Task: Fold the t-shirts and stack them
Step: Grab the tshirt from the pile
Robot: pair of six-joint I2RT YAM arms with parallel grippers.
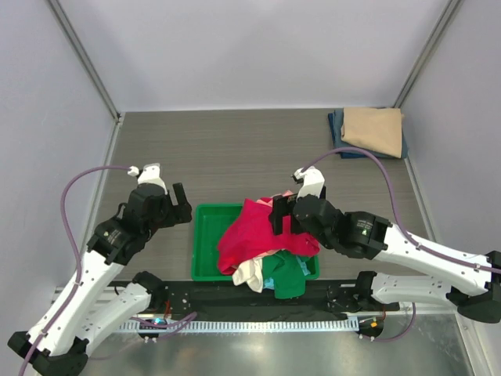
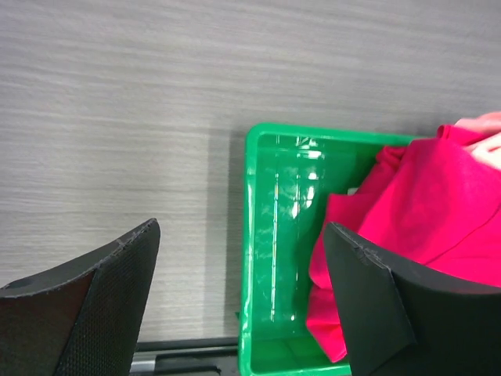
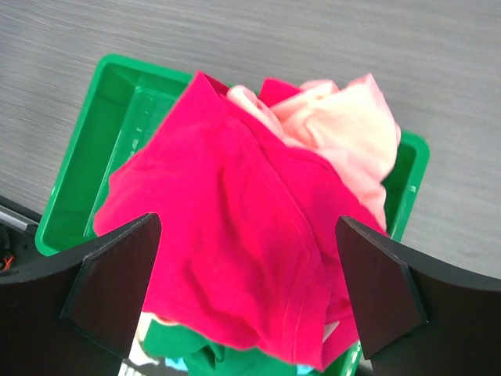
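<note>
- Desk (image 1: 227, 149) carries a green tray (image 1: 207, 243), its right half buried.
- Crimson t-shirt (image 3: 235, 227) tops the tray's heap, hiding most of the salmon t-shirt (image 3: 344, 125), white t-shirt (image 1: 249, 274) and green t-shirt (image 1: 286, 282).
- Left fingers (image 2: 94, 305) and right fingers (image 3: 117, 282) gape wide, empty.

1. Red shirt (image 3: 235, 235): plain crimson, no print.
2. Pink shirt (image 3: 344, 125): plain salmon, a little paler where light falls on it.
3. Green shirt (image 1: 288, 278): plain dark green.
4. White shirt (image 1: 249, 274): plain off-white.
5. Tray (image 1: 205, 235): bright glossy green, lighter than the green shirt.
6. Tan shirt (image 1: 374, 129): plain sand colour.
7. Navy shirt (image 1: 337, 129): plain dark blue.
8. Desk (image 1: 235, 149): grey-brown with fine wood-grain streaks.
9. Left hand (image 2: 241, 235) and right hand (image 3: 246, 223): black, with a fine mesh pattern.
10. Arms (image 1: 86, 282): white with black joints.
11. Cables (image 1: 74, 204): dull purple.
</note>
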